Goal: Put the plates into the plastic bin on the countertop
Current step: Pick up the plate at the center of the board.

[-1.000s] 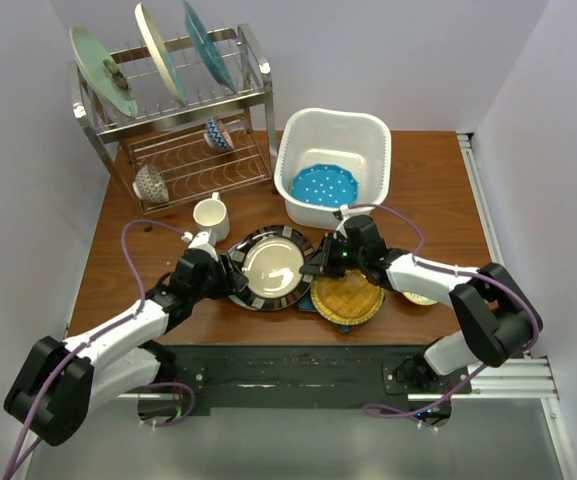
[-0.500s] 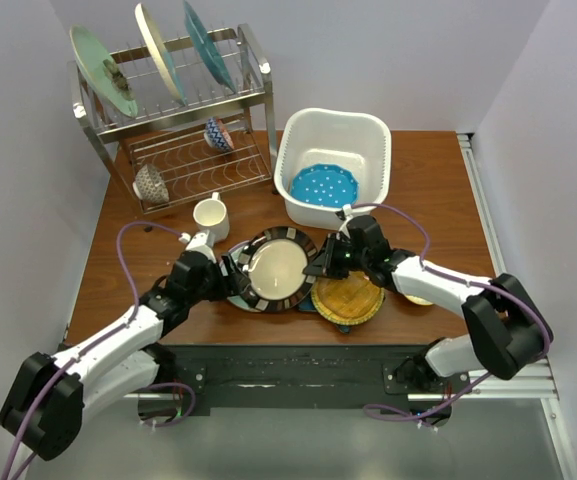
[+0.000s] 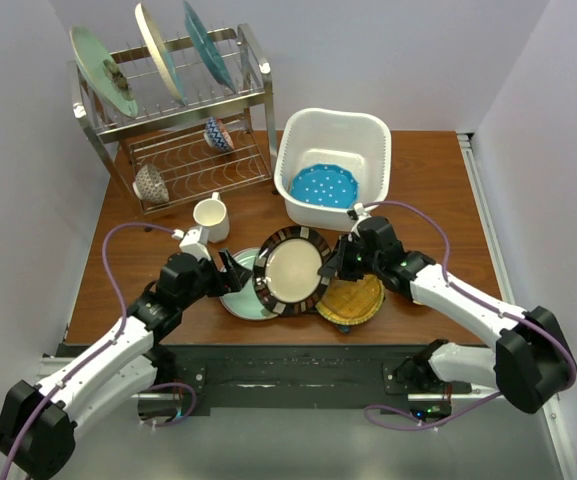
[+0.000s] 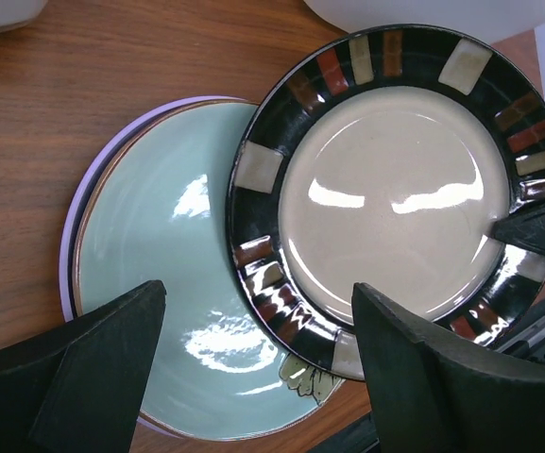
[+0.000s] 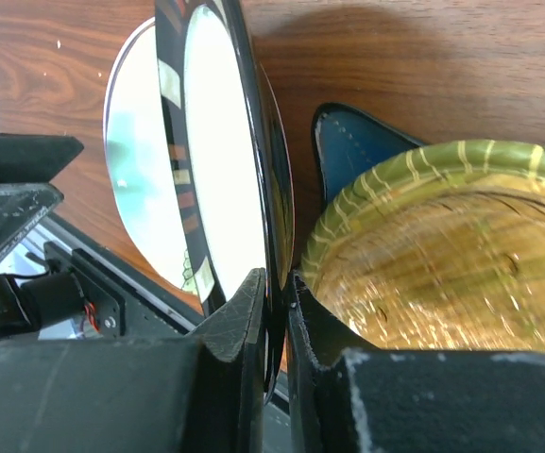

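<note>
My right pincer (image 3: 340, 262) pinched the rim of the round black-rimmed cream plate (image 3: 293, 270). The plate was tilted up on edge, facing the left arm, near the white rectangular plastic bin (image 3: 333, 115). My left pincer (image 3: 233, 273) stood spread over the mint plate (image 3: 240, 303). One blue dotted plate (image 3: 323, 186) lay in the bin.

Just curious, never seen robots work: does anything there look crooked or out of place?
Only the black-rimmed plate: it is tilted up over the mint plate, pinched at its rim by the right gripper, rather than lying flat.
</note>
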Controlling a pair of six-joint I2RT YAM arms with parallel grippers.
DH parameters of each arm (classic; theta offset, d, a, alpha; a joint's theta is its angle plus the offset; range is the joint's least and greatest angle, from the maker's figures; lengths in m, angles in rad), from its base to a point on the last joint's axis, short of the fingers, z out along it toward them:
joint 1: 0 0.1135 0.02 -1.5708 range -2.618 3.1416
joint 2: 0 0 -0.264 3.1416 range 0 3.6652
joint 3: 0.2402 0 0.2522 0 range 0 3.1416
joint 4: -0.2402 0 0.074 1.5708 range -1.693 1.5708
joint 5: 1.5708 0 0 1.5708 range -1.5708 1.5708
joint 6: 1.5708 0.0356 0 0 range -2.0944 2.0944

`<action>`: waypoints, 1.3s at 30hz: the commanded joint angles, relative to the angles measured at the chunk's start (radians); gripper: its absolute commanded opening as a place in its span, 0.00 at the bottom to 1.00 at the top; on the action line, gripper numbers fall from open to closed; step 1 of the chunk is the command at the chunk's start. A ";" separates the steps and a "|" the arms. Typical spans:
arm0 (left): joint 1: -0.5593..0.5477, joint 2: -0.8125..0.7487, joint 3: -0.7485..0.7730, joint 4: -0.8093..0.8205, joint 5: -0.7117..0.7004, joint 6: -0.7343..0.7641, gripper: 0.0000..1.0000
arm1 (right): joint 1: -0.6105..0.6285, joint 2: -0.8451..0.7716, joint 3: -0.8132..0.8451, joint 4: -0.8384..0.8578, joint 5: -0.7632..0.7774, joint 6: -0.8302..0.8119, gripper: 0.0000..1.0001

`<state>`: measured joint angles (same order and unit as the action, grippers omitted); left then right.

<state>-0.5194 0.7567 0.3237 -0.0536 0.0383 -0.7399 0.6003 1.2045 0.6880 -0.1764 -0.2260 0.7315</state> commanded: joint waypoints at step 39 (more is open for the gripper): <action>-0.005 -0.043 0.011 -0.012 -0.032 0.043 1.00 | 0.006 -0.232 0.151 -0.120 0.037 -0.047 0.00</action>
<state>-0.5198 0.6910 0.3229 -0.0940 0.0246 -0.7357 0.6014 1.0195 0.7517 -0.4114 -0.1696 0.6689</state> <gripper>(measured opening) 0.997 0.112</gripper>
